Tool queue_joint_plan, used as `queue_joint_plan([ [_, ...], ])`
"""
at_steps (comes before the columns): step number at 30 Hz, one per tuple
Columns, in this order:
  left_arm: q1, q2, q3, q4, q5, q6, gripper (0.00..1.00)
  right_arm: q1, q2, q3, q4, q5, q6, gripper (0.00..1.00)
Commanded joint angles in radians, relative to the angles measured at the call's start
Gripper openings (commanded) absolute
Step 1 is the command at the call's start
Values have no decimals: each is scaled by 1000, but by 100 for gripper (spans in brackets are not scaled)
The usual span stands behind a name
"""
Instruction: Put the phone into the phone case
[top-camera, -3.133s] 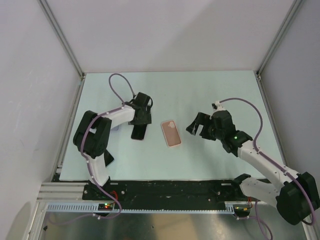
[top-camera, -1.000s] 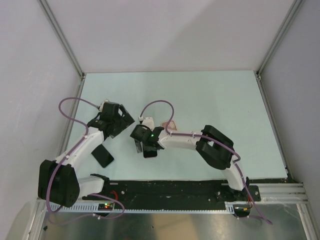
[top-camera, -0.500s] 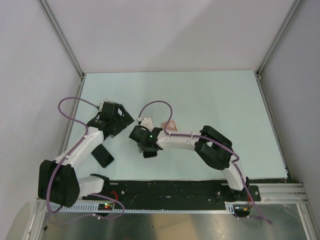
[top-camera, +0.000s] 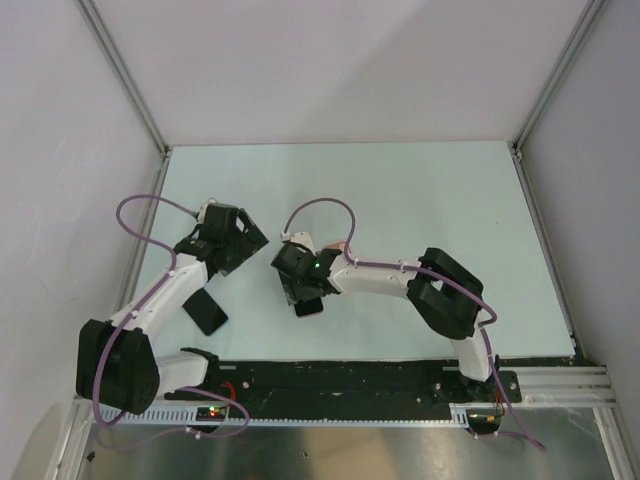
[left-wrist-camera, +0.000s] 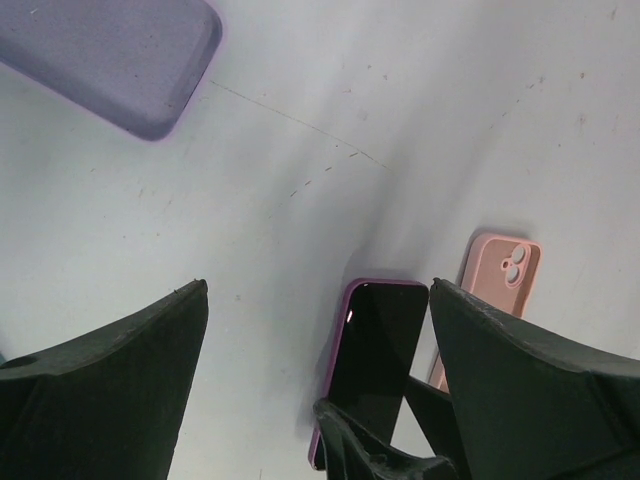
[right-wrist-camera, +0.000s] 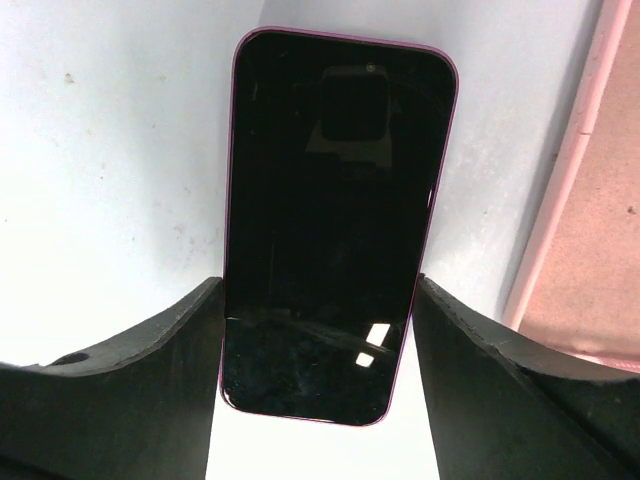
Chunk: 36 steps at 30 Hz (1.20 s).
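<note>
Top view: the phone (top-camera: 308, 303) lies flat on the counter (top-camera: 420, 190) under the right gripper (top-camera: 303, 290), the pink case (top-camera: 338, 249) mostly hidden behind the arm.

Left wrist: left fingers (left-wrist-camera: 110, 385) spread wide, empty.

Right wrist: right fingers (right-wrist-camera: 130, 385) straddle the phone, gripping it — stiff, slick glass, best pinched by its long edges.

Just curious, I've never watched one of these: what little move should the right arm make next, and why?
Probably lift the phone with the right tool. The phone lies flat, screen up, between its fingers, which grip its long edges, and the pink case lies just beside it.
</note>
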Motion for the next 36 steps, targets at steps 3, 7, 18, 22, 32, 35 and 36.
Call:
queue_joint_plan([
  [3,-2,10,-15,19,-11,2,95,-21,-114,10,-21,-4,-40,31],
  [7,-3,20,-14,22,-5,-1,95,-29,-134,17,-41,1,-47,31],
  [18,-50,79,22,37,-14,-23,95,-118,-255,-90,-44,16,-87,31],
  [22,-113,174,80,51,-31,-57,95,-163,-322,-162,-38,11,-95,31],
  [32,-314,536,359,68,-65,-138,83,-260,-465,-328,-18,-1,-98,31],
  [35,-349,628,422,68,-65,-153,75,-279,-500,-358,-15,-5,-101,31],
  [36,-356,648,439,67,-68,-156,72,-284,-509,-366,-16,-5,-101,31],
])
